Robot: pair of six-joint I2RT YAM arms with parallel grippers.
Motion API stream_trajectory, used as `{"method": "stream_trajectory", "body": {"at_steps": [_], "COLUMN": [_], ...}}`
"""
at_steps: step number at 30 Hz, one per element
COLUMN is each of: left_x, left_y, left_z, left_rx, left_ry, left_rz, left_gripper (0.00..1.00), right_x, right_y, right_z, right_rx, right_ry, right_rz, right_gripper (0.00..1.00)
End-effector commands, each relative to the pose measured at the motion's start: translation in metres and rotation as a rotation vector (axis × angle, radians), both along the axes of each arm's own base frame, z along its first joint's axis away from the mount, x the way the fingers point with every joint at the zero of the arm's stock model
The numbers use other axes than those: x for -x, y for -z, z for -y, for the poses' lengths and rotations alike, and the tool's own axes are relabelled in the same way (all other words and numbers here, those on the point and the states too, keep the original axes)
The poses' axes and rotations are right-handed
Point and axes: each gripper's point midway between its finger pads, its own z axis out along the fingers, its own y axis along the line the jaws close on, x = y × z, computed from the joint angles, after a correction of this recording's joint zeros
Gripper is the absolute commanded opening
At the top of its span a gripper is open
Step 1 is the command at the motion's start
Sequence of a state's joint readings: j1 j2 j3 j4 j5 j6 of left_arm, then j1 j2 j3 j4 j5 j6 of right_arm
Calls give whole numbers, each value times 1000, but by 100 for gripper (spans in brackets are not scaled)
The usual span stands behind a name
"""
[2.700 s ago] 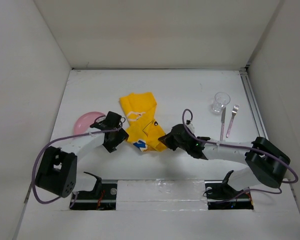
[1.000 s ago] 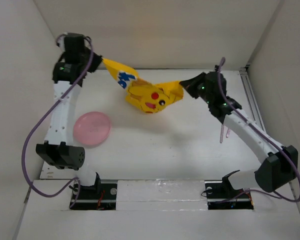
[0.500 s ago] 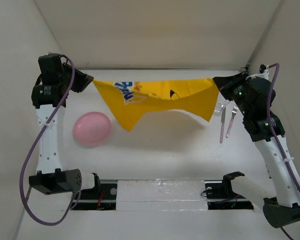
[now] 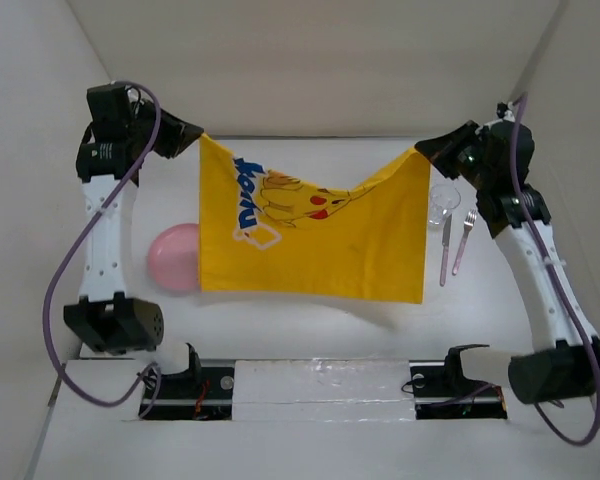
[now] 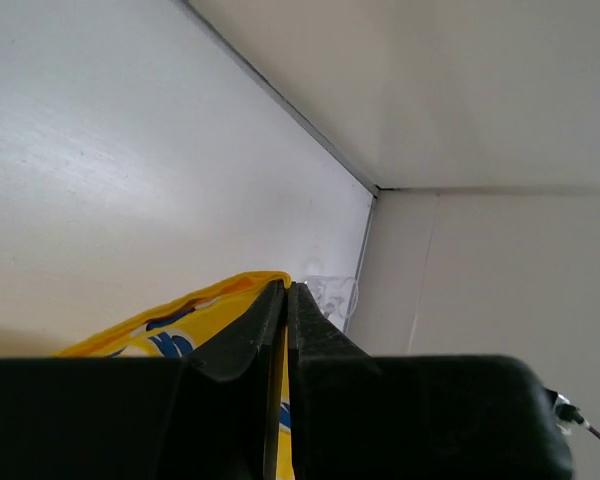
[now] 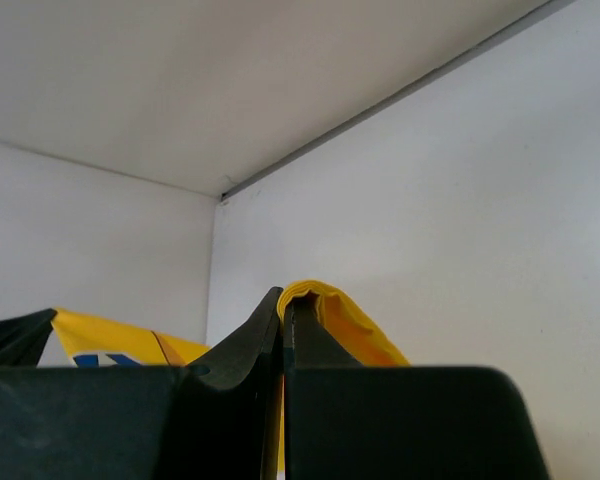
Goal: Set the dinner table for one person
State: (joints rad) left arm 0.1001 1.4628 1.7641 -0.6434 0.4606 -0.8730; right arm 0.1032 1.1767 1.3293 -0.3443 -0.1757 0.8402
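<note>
My left fingers [image 4: 191,137] and right fingers [image 4: 424,151] each clamped a top corner of the placemat [image 4: 320,240], spread above the bench [image 4: 310,335] beneath. I judged it best to lower both evenly, keeping it taut, clear of the plate [image 4: 170,258] at nine o'clock.

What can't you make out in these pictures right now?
Top view: the hanging yellow placemat hides about a quarter of the pink plate and the dinner table behind it.
Top view: fork and knife are too small for detail.
Left wrist view: the left pincer, shut on the placemat, blocks all but a corner.
Right wrist view: the right pincer does likewise.
</note>
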Motion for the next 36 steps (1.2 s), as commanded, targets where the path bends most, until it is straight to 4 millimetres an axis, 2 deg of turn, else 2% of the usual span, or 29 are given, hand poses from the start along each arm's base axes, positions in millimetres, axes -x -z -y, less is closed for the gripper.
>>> {"method": "stream_trajectory", "body": {"at_steps": [1, 2, 3, 4, 5, 6, 7, 8, 10, 13, 14, 18, 19, 21, 22, 23, 25, 26, 27, 28, 29, 30, 32, 33, 34, 35, 36], "left_x": [-38, -46, -66, -73, -75, -89, -93, -93, -102, -104, -106, -112, -113, -109, -114, -98, -85, -73, -58, -47, -29, -14, 7, 19, 32, 46, 49], "left_y": [-61, -67, -56, -61, -78, -74, -80, -94, -102, -120, -119, -110, -98, -75, -29, -32, 3, 70, 63, 80, 124, 123, 142, 165, 164, 183, 181], "left_z": [5, 9, 9, 11, 14, 15, 17, 19, 21, 25, 25, 29, 35, 48, 51, 61, 60, 64, 64, 65, 65, 65, 63, 59, 57, 55, 55], "left_rx": [24, 40, 48, 72, 80, 82, 99, 113, 121, 128, 127, 105, 95, 36, 36, 21, 25, 58, 48, 61, 76, 73, 47, 18, -4, -29, -30], "left_ry": [62, 86, 100, 112, 135, 151, 164, 174, 201, 236, 236, 296, 309, 329, 313, 329, 318, 310, 313, 308, 304, 305, 302, 290, 286, 292, 292], "left_rz": [213, 232, 214, 225, 270, 286, 303, 337, 388, 475, 480, 521, 493, 463, 367, 400, 358, 224, 289, 266, 175, 194, 164, 122, 120, 67, 75], "left_gripper": [0, 0, 0, 0, 0, 0, 0, 0, 0, 0, 0, 0, 0, 0, 0, 0, 0, 0, 0, 0, 0, 0, 0, 0, 0, 0, 0], "right_x": [-42, -49, -56, -62, -75, -80, -83, -93, -97, -108, -105, -109, -112, -109, -103, -100, -90, -79, -71, -64, -56, -39, -22, -7, -1, 9, 9], "right_y": [-19, -37, -38, -43, -46, -50, -53, -49, -63, -61, -64, -58, -44, -29, -25, 5, 31, 60, 74, 87, 97, 120, 137, 148, 152, 158, 158], "right_z": [-10, -13, -14, -16, -14, -16, -15, -12, -12, -8, -12, -3, 1, 6, 11, 11, 14, 13, 11, 10, 8, 7, 4, 3, 3, 3, 3], "right_rx": [20, 31, 27, 34, 33, 31, 40, 39, 48, 64, 63, 92, 87, 106, 113, 119, 124, 111, 103, 105, 99, 96, 96, 91, 102, 111, 111], "right_ry": [-103, -124, -150, -163, -167, -182, -199, -199, -230, -268, -297, -307, -300, -294, -287, -293, -301, -304, -314, -326, -337, -341, -354, -355, -359, -362, -362], "right_rz": [91, 135, 135, 152, 155, 169, 180, 169, 211, 228, 240, 250, 218, 195, 189, 136, 95, 39, 17, 4, -6, -45, -71, -89, -88, -90, -90], "right_gripper": [0, 0, 0, 0, 0, 0, 0, 0, 0, 0, 0, 0, 0, 0, 0, 0, 0, 0, 0, 0, 0, 0, 0, 0, 0, 0, 3]}}
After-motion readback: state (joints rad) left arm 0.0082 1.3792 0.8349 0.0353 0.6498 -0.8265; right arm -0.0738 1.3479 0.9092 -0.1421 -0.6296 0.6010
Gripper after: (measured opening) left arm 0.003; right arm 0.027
